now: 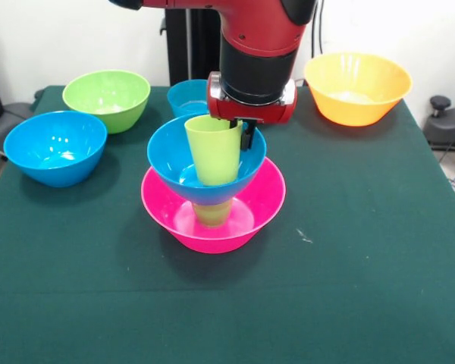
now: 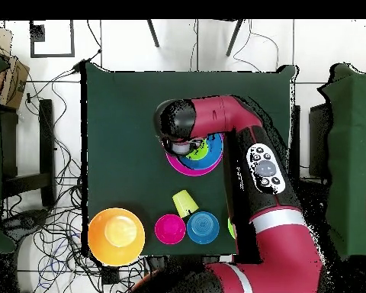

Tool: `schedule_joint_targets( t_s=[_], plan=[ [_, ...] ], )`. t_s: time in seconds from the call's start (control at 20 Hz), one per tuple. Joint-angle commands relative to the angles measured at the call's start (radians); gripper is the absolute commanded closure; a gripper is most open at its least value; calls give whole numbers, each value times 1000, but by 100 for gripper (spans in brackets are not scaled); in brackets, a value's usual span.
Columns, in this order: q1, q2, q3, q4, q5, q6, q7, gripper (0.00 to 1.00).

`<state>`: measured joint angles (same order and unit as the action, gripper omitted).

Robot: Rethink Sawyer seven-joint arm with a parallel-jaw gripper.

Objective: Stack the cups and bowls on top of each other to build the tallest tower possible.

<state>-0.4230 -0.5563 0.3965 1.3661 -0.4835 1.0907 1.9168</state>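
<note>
The tower stands mid-table: a wide pink bowl (image 1: 212, 216) holds a green cup (image 1: 212, 214), and a blue bowl (image 1: 167, 155) rests on that cup. A second green cup (image 1: 212, 152) stands upright in the blue bowl. My gripper (image 1: 239, 140) is right above it, shut on the cup's rim, with one black finger (image 1: 247, 136) against the outer wall. The other finger is hidden. In the overhead view the arm covers most of the tower (image 2: 205, 152) and the gripper (image 2: 180, 143).
A green bowl (image 1: 106, 98), a blue bowl (image 1: 55, 146), a small blue bowl (image 1: 186, 96) and an orange bowl (image 1: 356, 87) stand along the far side. The overhead view also shows a yellow-green cup (image 2: 184, 202) and a small pink-red bowl (image 2: 170, 228) near the robot's base.
</note>
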Motion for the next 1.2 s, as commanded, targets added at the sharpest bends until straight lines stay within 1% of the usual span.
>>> schedule_joint_targets(
  t_s=[0.05, 0.45, 0.7, 0.85, 1.2],
  plan=[
    [26, 64, 34, -49, -106, 23, -240, 100],
    [26, 58, 32, -42, -103, 20, -240, 100],
    [28, 65, 31, -59, -108, 38, -253, 100],
    [30, 59, 28, -57, -105, 55, -254, 100],
    [34, 37, 23, -45, -110, 55, -252, 100]
  ],
)
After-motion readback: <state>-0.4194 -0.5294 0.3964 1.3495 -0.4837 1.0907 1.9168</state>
